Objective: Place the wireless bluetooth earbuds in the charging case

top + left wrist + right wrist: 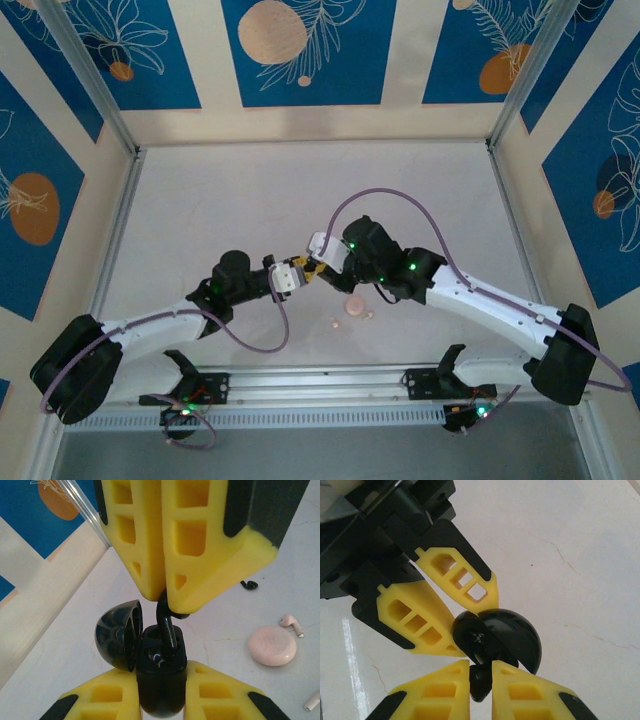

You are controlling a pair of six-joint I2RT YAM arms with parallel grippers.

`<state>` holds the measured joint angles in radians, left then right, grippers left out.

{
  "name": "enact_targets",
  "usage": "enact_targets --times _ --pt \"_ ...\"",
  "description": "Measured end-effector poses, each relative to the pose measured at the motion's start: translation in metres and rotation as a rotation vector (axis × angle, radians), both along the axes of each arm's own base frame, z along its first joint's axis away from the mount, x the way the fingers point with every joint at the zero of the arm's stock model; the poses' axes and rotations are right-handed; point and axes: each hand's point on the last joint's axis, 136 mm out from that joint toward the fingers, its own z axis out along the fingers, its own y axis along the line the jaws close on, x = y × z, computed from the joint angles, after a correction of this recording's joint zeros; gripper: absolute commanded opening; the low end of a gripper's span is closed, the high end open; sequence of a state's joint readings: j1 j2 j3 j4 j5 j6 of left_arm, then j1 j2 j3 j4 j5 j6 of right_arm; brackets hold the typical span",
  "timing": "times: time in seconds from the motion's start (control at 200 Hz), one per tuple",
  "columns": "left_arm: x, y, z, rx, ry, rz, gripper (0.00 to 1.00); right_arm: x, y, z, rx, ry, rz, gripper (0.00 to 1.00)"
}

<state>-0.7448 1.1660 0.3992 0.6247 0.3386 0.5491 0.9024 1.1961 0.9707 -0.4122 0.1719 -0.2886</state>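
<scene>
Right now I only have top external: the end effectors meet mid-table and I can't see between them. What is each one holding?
Observer: The left end effector is shut on the black charging case, with its lid swung open.
Operator: And the right one?
Observer: The right end effector pinches a black earbud, stem pointing down into the open case.
Operator: Anything else black nearby?
Observer: A second black earbud lies loose on the table, beyond the right end effector.
</scene>
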Motion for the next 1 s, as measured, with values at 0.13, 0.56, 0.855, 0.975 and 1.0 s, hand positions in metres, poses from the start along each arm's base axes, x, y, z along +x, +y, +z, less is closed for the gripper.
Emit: enact_targets --times 0.13,0.56,0.855,0.975,1.0 --pt "0.0003 0.0009 -0.0029 0.009 0.008 0.005 0.18 0.0008 0.0018 -0.0032 -0.008 0.006 0.001 0.14" --pt "0.0031 0.0037 -0.0064 0.015 0.017 0.031 0.18 0.0035 0.0059 -0.0076 -0.041 0.014 -0.003 0.14" --pt "0.0038 0.0031 -0.0053 -0.018 0.035 0.039 0.18 0.0053 0.0079 -0.0079 -0.04 0.02 -0.01 0.18" --pt "0.005 0.002 -0.0038 -0.043 0.042 0.044 0.18 0.0072 0.0067 -0.0069 -0.027 0.032 -0.028 0.21" --pt "0.0055 0.0016 -0.0024 -0.051 0.041 0.045 0.18 0.0075 0.0065 -0.0063 -0.022 0.035 -0.031 0.22"
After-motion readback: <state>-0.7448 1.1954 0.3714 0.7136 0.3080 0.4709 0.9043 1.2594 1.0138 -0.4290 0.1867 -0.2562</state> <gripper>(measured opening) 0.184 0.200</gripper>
